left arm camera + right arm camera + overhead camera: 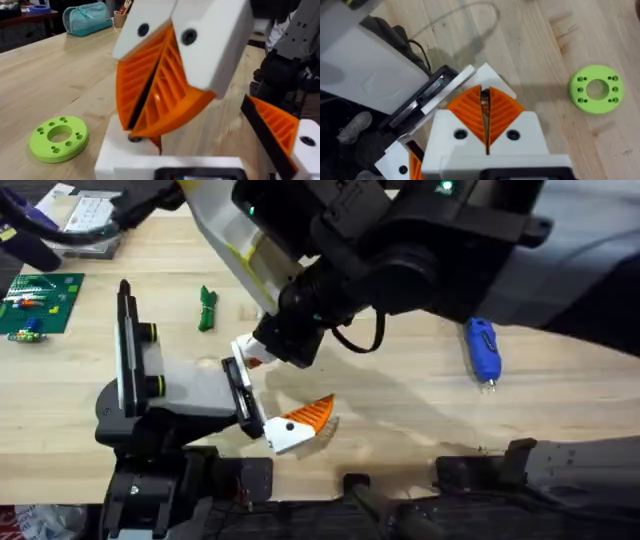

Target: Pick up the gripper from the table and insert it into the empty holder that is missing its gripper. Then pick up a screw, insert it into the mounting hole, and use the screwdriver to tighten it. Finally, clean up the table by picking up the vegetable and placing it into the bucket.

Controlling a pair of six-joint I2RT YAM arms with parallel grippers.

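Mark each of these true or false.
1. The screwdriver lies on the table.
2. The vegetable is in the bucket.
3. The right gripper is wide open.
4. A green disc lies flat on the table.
1. True: the screwdriver lies on the table, untouched.
2. False: the vegetable lies on the table near the holder.
3. False: the right gripper has its pads pressed together.
4. True: the green disc lies flat.
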